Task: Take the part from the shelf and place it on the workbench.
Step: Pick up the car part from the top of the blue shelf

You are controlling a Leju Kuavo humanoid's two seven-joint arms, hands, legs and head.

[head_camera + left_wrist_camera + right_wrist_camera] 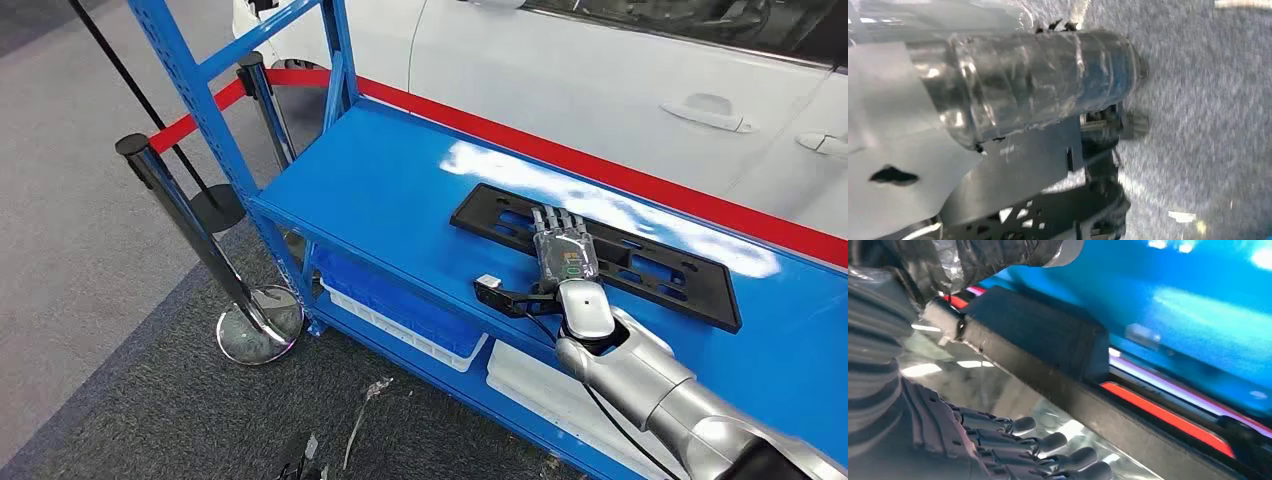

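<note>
Right robot hand (566,252) lies flat, fingers extended, atop black part (650,265) on blue shelf (380,190)

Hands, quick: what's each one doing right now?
Right hand: lies flat, fingers extended, on the long black slotted plastic part on the blue metal shelf; not gripping it.
Left hand: cannot be told.

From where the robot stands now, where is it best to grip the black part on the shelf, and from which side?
Probably the near long edge of the black part, from the robot's side. It lies flat on the blue shelf, long and thin, with open slots. The right hand rests on top, fingers extended; whether they grip is not clear.
</note>
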